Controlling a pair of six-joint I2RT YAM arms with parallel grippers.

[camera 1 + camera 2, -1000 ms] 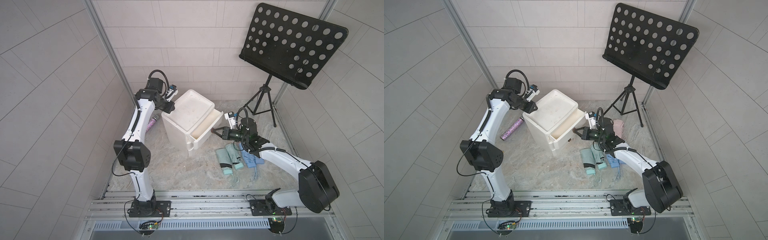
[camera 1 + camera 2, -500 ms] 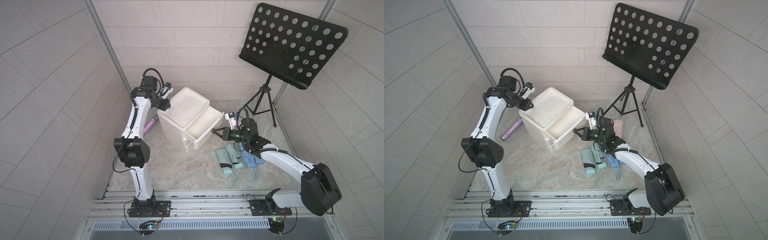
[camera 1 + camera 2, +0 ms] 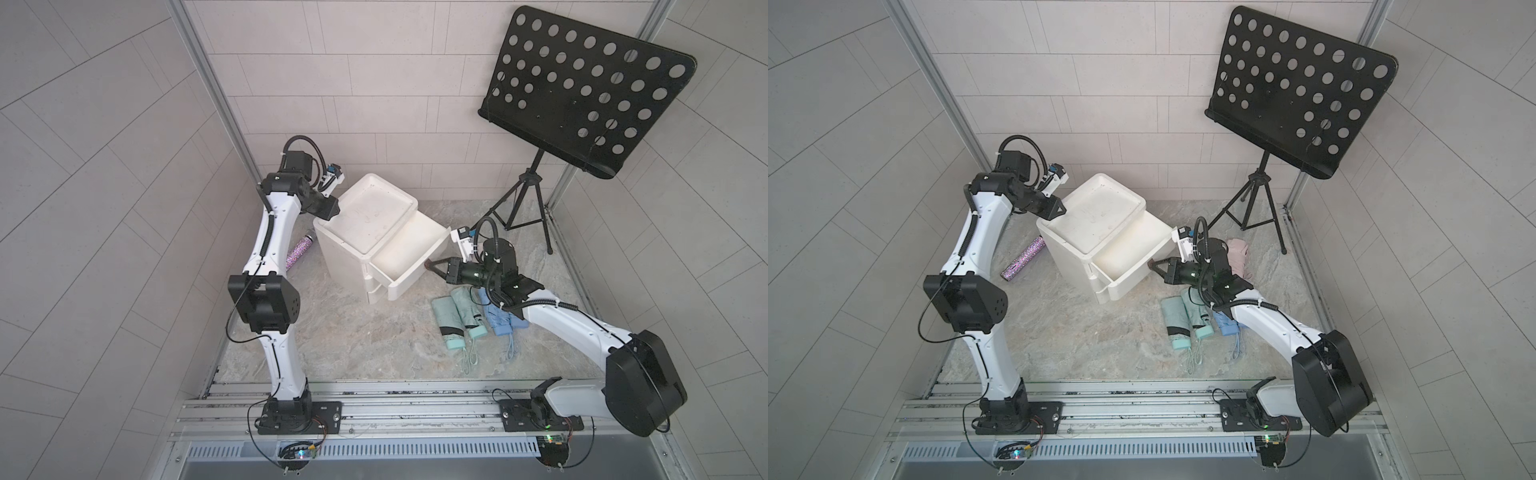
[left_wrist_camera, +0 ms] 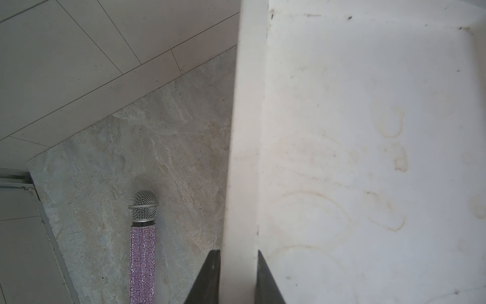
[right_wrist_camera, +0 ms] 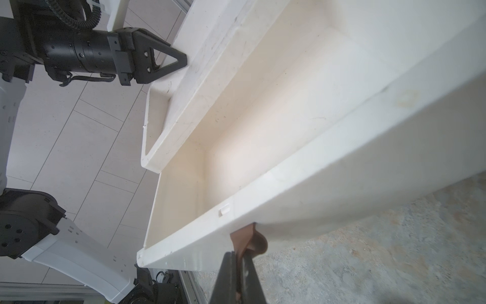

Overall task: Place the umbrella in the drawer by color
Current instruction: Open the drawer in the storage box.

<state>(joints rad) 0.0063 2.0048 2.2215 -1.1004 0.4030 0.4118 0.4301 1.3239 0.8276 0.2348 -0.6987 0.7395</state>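
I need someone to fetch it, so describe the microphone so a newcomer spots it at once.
Find the white drawer unit mid-floor. Between it and the left arm lies the microphone. Only it has a glittery purple handle and silver mesh head; its neighbours are white or black.

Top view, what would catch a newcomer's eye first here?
The big black perforated music stand looming at the back right, then the white drawer cabinet mid-floor with its top drawer pulled open and empty. Folded mint umbrellas and a blue umbrella lie on the floor beside the drawer, by the right arm.
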